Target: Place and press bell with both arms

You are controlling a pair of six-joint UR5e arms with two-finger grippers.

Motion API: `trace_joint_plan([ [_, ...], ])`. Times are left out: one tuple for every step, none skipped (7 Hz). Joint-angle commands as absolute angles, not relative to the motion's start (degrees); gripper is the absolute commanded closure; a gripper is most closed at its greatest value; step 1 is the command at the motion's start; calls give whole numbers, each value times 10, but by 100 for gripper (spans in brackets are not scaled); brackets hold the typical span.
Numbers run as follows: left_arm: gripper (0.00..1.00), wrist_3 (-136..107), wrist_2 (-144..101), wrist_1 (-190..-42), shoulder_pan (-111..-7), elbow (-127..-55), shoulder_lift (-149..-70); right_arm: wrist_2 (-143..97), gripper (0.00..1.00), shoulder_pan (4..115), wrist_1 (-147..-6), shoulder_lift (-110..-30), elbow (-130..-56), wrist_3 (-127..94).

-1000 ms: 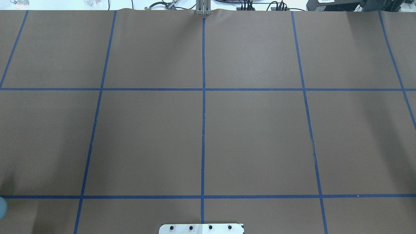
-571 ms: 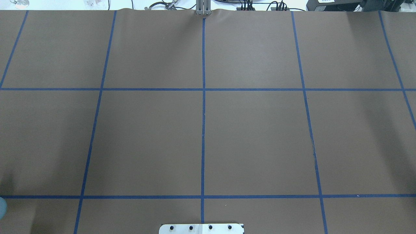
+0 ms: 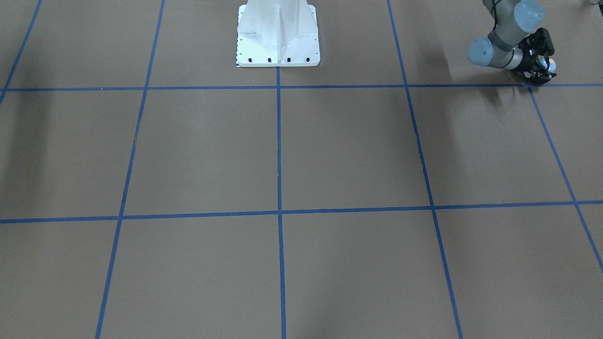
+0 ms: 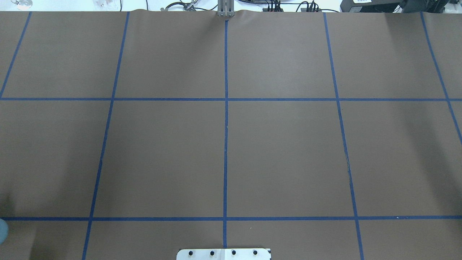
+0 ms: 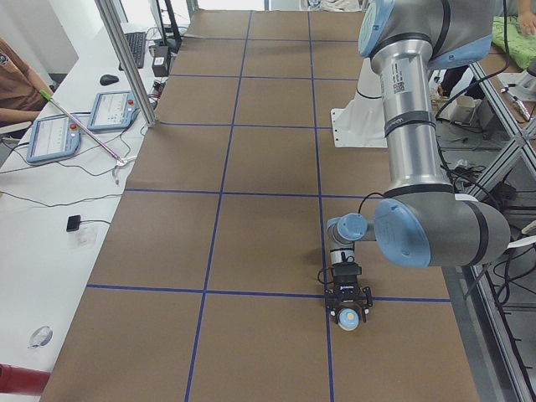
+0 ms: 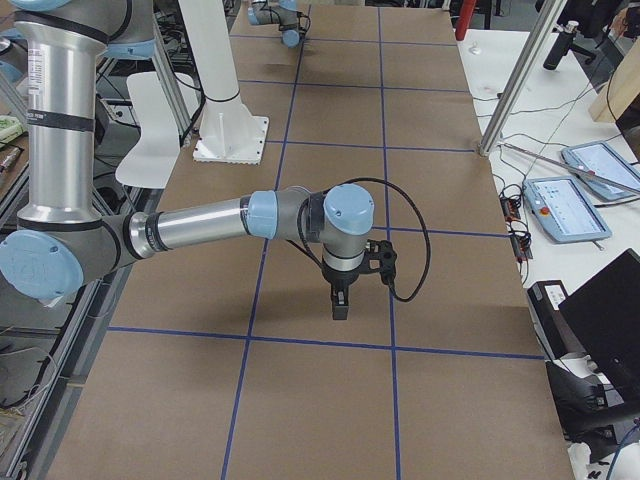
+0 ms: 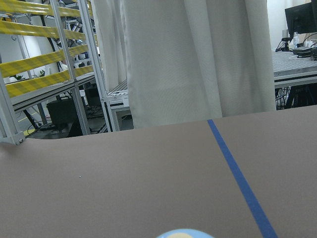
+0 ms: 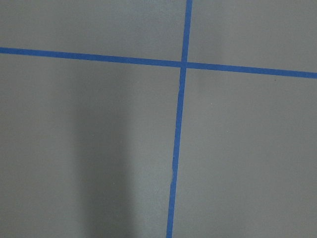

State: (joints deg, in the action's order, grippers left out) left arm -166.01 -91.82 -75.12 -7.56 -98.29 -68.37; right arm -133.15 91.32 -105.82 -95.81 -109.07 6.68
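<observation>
My left gripper (image 5: pixel 347 310) lies low and level over a blue tape line at the table's near-left corner, closing on the bell (image 5: pixel 347 318). The bell is light blue with a cream button. It is at or just above the paper; I cannot tell whether it touches. The gripper (image 3: pixel 541 70) and bell (image 3: pixel 549 64) also show at the front-facing view's top right. The bell's top edge (image 7: pixel 184 233) shows in the left wrist view. My right gripper (image 6: pixel 340 303) points straight down above the table's right part. I cannot tell whether it is open. The overhead view shows neither gripper.
The white pedestal (image 3: pixel 278 37) stands at the robot's edge of the brown table with its blue tape grid (image 4: pixel 225 144). Teach pendants (image 5: pixel 109 109) and cables lie on the white bench beyond a metal post (image 5: pixel 126 67). A light-blue joint cap (image 4: pixel 2 231) shows at the overhead view's left edge.
</observation>
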Motion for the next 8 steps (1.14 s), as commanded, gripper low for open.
trace_joint_plan([
  [64,-1666,-896,-751,-76,-976,-686,-1332,0,922,-1060,-960,-1099,67],
  [87,-1666,-895,-751,-77,-975,-685,-1332,0,924,-1061,-971,-1112,67],
  [100,-1665,-895,-751,-80,-983,-680,-1332,0,924,-1062,-972,-1112,67],
  [100,-1659,-894,-751,-86,-994,-672,-1332,0,924,-1062,-974,-1113,67],
  [100,-1638,-894,-751,-90,-1024,-642,-1332,0,924,-1062,-975,-1112,67],
  [100,-1613,-892,-750,-100,-1044,-627,-1332,0,923,-1065,-974,-1112,67],
  [100,-1558,-886,-746,-142,-1066,-627,-1332,0,923,-1066,-975,-1110,67],
  [100,-1483,-842,-744,-196,-1081,-628,-1332,0,923,-1066,-975,-1108,67],
])
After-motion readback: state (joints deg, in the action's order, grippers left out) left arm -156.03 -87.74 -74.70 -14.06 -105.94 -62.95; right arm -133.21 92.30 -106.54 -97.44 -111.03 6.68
